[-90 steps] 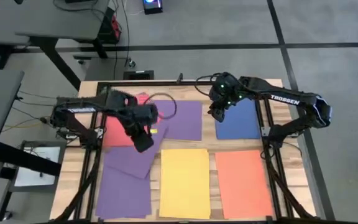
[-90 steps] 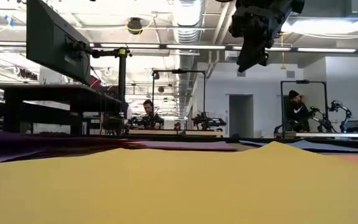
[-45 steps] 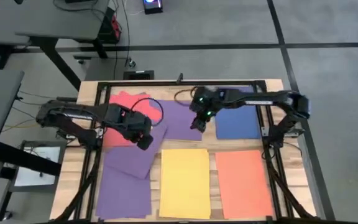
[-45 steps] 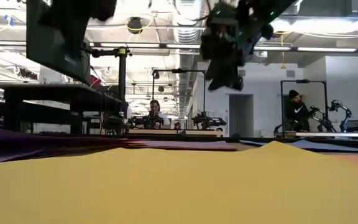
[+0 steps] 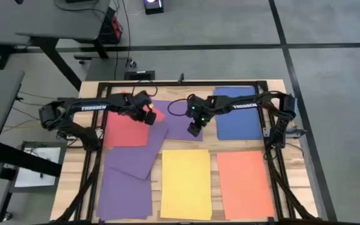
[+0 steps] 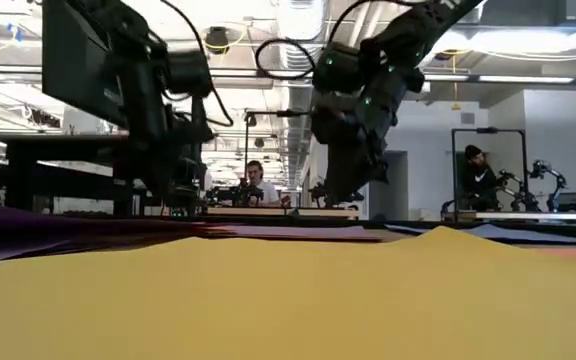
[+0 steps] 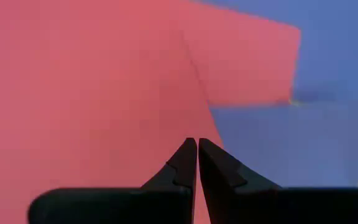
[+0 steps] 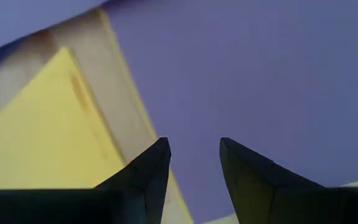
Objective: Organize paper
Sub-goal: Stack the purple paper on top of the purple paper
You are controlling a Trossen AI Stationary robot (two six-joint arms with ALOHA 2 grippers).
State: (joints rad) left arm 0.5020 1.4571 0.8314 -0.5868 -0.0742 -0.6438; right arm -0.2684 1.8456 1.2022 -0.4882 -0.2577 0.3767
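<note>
Coloured sheets of paper lie flat on the wooden table: red at the far left, purple beside it, blue at the far right, a tilted purple one, another purple, yellow and orange along the near side. My left gripper is shut, low over the red sheet's right edge. My right gripper stands open over the far purple sheet, close to its near edge, with nothing between the fingers. My left gripper points its shut fingertips down at the red sheet's right edge, where it meets the purple sheet. I cannot tell whether the tips touch the paper.
A black frame runs along the table's far edge and down both sides. A strip of bare wood shows between the far purple sheet and the yellow one. Desks, robots and people stand in the room beyond the table.
My right gripper has swung from over the blue sheet toward the table's left and come down over the far purple sheet. My left gripper has moved from over the tilted purple sheet toward the far edge, to the red sheet's right edge. The sheets have stayed put.
</note>
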